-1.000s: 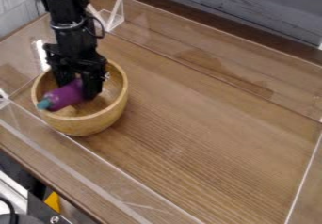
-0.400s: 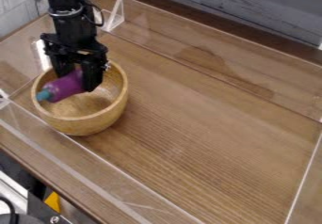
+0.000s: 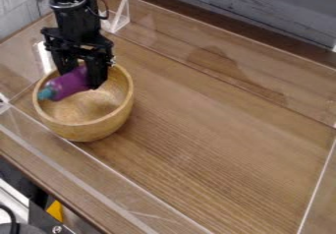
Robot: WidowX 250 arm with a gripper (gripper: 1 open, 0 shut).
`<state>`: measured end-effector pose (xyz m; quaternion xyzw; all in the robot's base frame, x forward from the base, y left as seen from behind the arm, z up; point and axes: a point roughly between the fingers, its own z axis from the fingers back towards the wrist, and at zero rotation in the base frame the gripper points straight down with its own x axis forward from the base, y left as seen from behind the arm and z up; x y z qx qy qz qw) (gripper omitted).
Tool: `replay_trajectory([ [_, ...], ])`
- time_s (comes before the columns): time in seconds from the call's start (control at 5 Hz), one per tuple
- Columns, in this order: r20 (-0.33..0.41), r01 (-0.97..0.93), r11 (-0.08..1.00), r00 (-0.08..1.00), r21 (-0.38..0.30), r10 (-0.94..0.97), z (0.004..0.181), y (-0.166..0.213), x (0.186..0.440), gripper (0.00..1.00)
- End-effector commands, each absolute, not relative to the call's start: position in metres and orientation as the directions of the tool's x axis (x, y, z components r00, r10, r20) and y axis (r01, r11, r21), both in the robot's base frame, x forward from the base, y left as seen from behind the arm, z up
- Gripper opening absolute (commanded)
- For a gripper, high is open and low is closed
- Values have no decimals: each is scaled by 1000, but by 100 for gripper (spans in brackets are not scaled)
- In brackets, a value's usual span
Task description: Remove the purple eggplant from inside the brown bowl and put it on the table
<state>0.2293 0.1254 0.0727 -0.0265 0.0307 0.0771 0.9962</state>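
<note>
Landmark: the brown bowl [image 3: 102, 123]. Spread out beneath it and far off to its right in the view, the wood-grain table [image 3: 217, 110]. Reaching down over the bowl's far side, the black robot arm [image 3: 75, 7]. At the arm's lower end, just above the bowl's pale inside, the gripper [image 3: 82, 69], closed down on the purple eggplant [image 3: 66, 83]. Held tilted over the bowl's left part, near the rim, with teal cap lower left and purple body rising toward the gripper. Whether touching the bowl, cannot tell.
</note>
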Motion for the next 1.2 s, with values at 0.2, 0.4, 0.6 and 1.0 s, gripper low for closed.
replay_trajectory([
  [0.2,33,-141,990,989,-20,141,106,118,245,0],
  [0.4,37,-134,991,990,-19,134,109,111,249,0],
  [0.6,42,-123,992,992,-14,123,109,105,253,0],
  [1.0,57,-99,995,993,-4,99,110,94,260,0],
])
